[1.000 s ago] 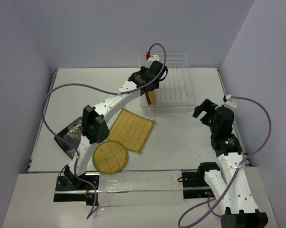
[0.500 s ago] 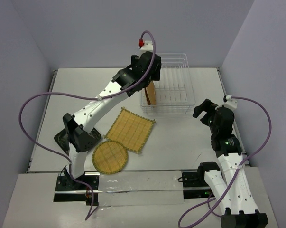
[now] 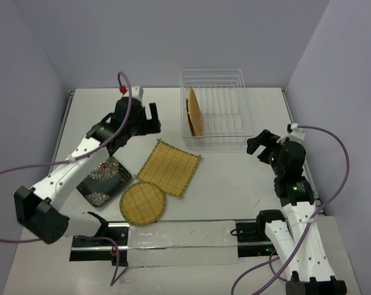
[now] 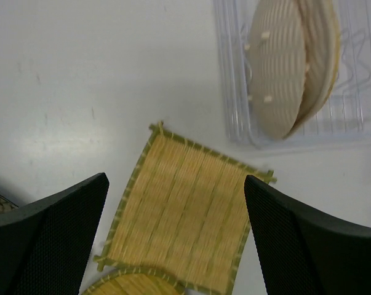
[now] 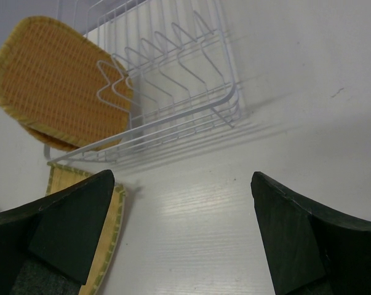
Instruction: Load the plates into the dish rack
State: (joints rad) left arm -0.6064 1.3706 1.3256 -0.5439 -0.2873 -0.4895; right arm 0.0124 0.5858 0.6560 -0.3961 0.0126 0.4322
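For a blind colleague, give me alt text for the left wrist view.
A yellow square woven plate lies flat on the white table, framed by the open left hand's black fingers; beyond, two pale woven plates stand in the clear wire dish rack.

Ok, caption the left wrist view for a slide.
Open left gripper hovers above the yellow square plate; two woven plates stand on edge in the dish rack.
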